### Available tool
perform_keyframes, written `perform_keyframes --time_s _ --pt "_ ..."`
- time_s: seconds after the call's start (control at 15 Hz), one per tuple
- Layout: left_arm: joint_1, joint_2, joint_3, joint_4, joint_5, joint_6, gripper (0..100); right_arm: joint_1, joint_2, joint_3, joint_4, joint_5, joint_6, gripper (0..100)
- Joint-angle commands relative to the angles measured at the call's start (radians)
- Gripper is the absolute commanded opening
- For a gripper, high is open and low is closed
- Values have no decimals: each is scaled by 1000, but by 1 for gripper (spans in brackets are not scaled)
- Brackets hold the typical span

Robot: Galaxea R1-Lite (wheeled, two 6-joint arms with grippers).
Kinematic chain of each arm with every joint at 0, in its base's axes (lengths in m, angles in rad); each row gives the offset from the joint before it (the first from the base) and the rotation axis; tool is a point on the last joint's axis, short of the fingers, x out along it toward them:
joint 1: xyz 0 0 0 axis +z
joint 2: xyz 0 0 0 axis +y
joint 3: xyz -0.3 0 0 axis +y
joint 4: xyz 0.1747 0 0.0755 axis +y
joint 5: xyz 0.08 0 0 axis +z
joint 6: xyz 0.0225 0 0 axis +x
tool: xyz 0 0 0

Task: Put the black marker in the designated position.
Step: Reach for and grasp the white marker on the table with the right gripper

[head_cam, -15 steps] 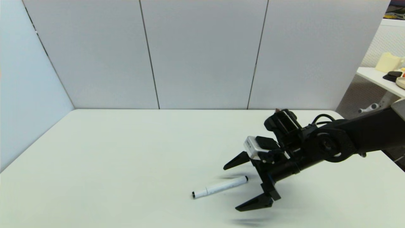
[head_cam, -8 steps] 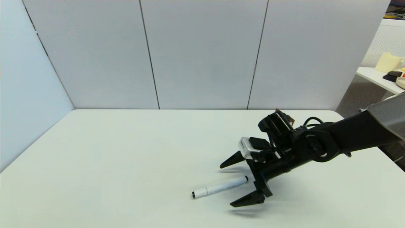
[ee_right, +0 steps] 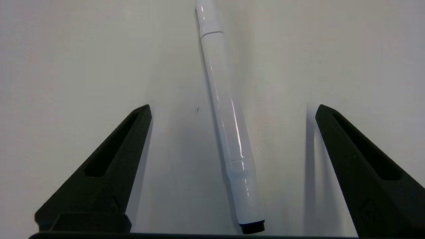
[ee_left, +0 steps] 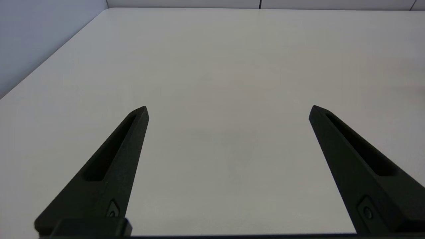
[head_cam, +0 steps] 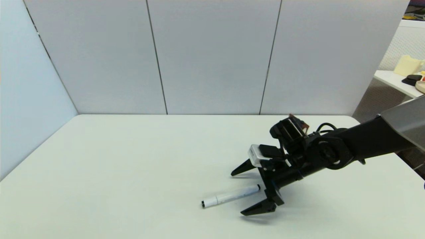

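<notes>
Right wrist view: right gripper (ee_right: 232,109) fingers wide apart, straddling black marker (ee_right: 227,126) on table (ee_right: 66,49). Marker likely light, stiff, glossy, slippery; best grip mid-barrel. Left gripper (ee_left: 229,111) spread apart, idle.

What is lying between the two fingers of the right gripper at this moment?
The black marker lies flat on the table between the open right gripper's fingers, touching neither. The right wrist view shows this best.

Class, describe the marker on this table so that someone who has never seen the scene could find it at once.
On the white table, look near the front, just ahead of the right gripper, whose open jaws flank one end. There lies the black marker: a slim white pen with black tips, the only loose item there.
</notes>
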Motion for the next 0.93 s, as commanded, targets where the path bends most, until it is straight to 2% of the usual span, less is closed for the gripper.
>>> perform_keyframes --time_s 0.07,0.93 --pt "0 0 0 0 0 0 100 0 -3 0 6 5 -5 100" --pt "0 0 0 0 0 0 100 0 8 0 6 5 2 100"
